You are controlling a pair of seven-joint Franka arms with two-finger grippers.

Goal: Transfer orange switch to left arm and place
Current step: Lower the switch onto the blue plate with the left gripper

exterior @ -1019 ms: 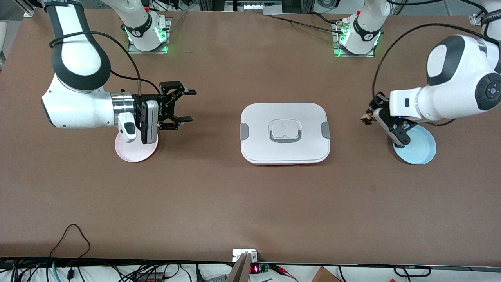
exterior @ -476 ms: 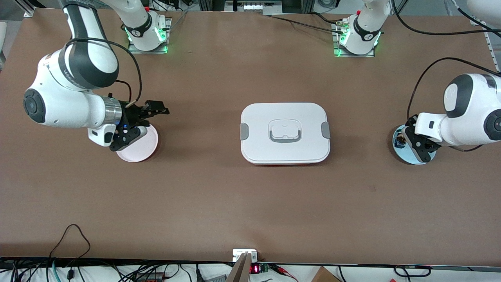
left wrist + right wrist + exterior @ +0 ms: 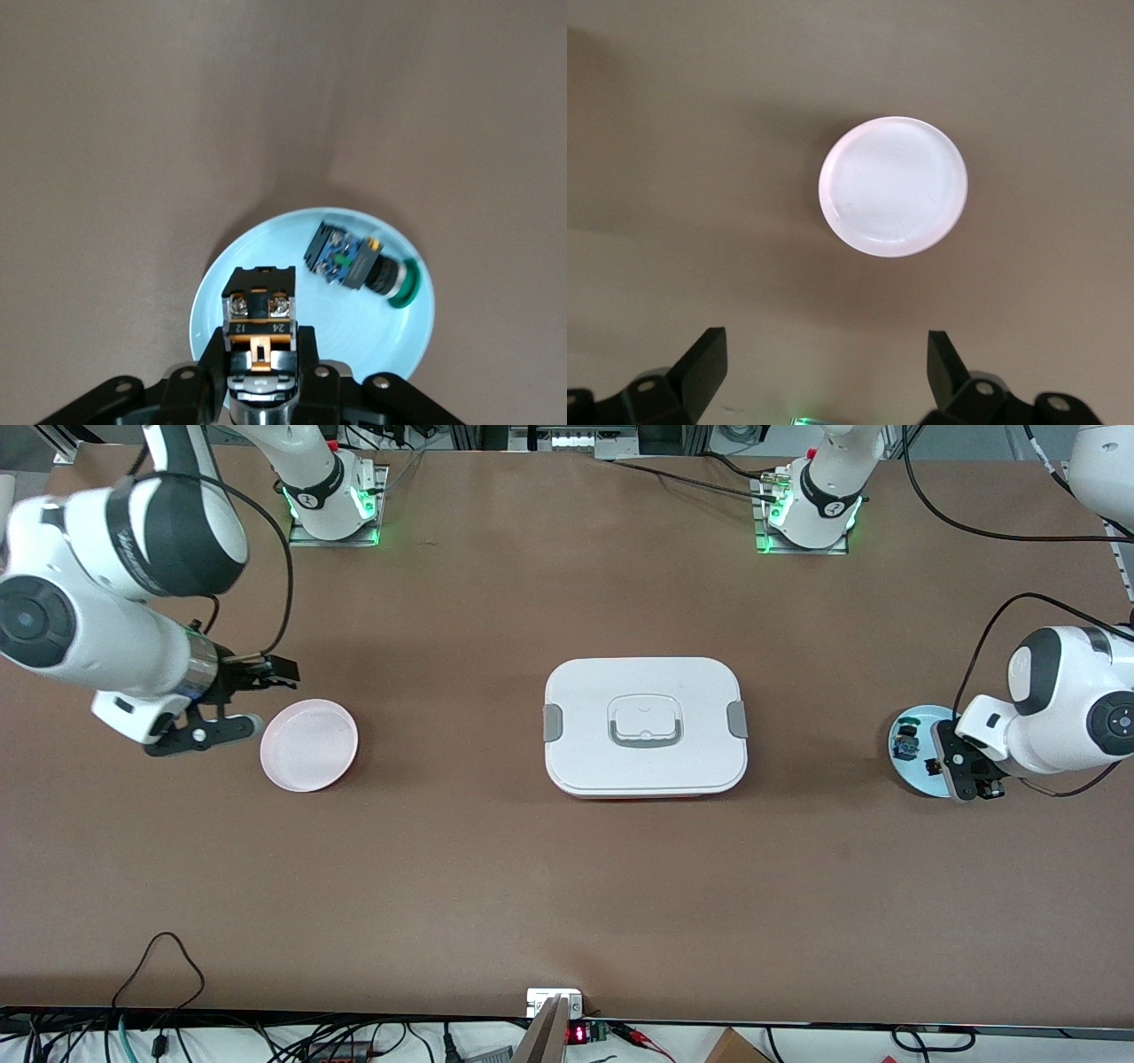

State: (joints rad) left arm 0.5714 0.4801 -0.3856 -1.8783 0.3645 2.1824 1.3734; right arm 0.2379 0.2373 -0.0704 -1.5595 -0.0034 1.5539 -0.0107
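Left wrist view: left gripper (image 3: 260, 372) over the pale blue round plate (image 3: 266, 257).
Its fingers clamped the small black-and-orange switch (image 3: 258, 320); the right gripper (image 3: 824, 363), fingers spread wide and empty, hung beside the pink round plate (image 3: 892, 186).

brown table (image 3: 496, 886) (matte), cables (image 3: 159, 965) along edge

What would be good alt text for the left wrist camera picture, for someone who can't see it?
The left hand is shut on the orange switch, a small black part with an orange band, over the light blue plate. A dark part with a blue-and-green top lies on that plate, apart from the switch, and brown table surrounds it.
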